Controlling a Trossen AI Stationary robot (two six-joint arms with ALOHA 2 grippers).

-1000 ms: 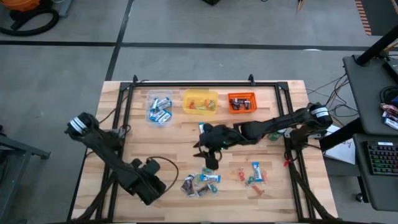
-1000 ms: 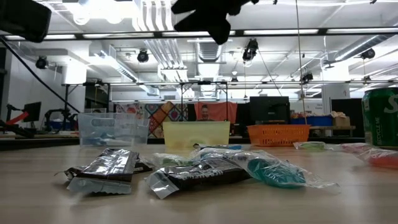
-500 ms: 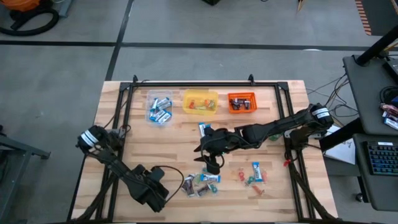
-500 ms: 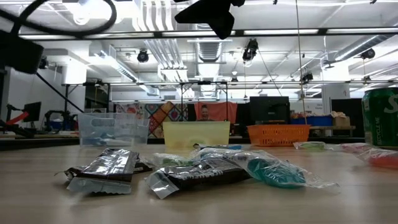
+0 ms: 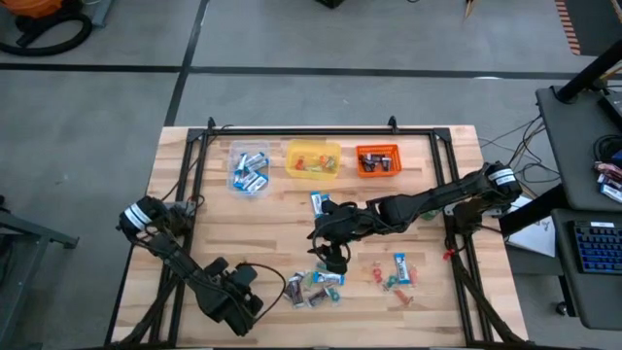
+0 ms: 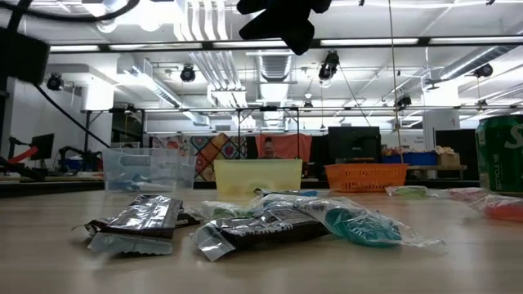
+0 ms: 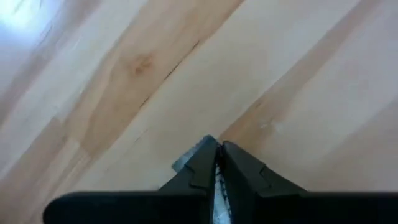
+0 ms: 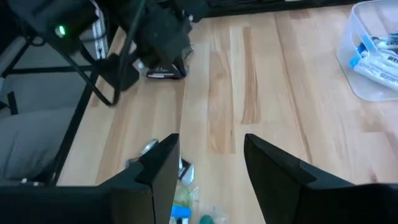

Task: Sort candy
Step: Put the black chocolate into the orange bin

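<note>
The candy lies in a heap (image 5: 313, 287) near the table's front edge, with a smaller scatter (image 5: 394, 274) to its right and one blue-and-white piece (image 5: 318, 201) farther back. My left gripper (image 7: 217, 152) stands left of the heap, pointing steeply down, shut on a dark-wrapped candy (image 8: 163, 73). In the high view the gripper (image 5: 243, 303) hides that candy. My right gripper (image 8: 208, 162) hovers open above the table's middle, just behind the heap (image 8: 180, 186), with nothing between its fingers. My left gripper pinches the candy between its two fingers from above, pointing steeply down. A silvery crimped wrapper end (image 7: 186, 160) sticks out beside one finger, and a sliver of wrapper shows between the fingers. The candy (image 8: 163, 73) lies level at table height; lifted or resting, I cannot tell.
Three square tubs stand in a row at the back: a clear one (image 5: 250, 167) with blue-and-white candy, a yellow one (image 5: 313, 158) and an orange one (image 5: 377, 160). Bare wood lies between the tubs and the heap. A green can (image 6: 500, 155) stands at the right.
My left gripper has sunk toward the table and gone a little toward the near edge, left of the candy heap. The candy heap and the tubs lie as before.
</note>
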